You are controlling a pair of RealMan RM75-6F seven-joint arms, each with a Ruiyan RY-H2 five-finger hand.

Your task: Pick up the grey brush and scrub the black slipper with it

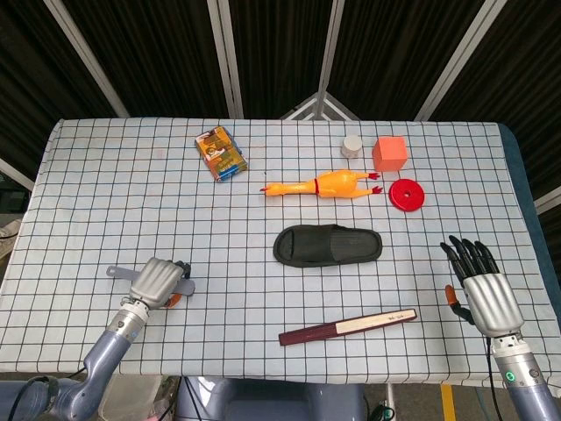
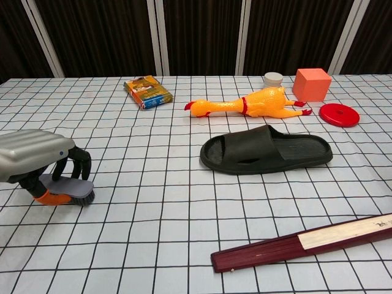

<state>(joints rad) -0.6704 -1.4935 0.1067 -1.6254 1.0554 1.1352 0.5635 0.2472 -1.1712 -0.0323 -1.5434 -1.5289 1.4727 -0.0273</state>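
1. A table [image 1: 79,175] fills most of the head view, covered by a white cloth printed with a black grid.
2. Behind it hangs a dark pleated curtain [image 1: 272,53], nearly black.
3. Pale metal bars [image 1: 230,57] cross the curtain (upright in the chest view, slanted from above).
4. Light falls evenly on the cloth, with soft shadows.

head view looks steeply down from above; chest view low, level, nearer; both share the table [image 1: 105,193].

one slipper [image 1: 327,245], one brush [image 2: 72,188] (grey), two hands [image 1: 159,281]
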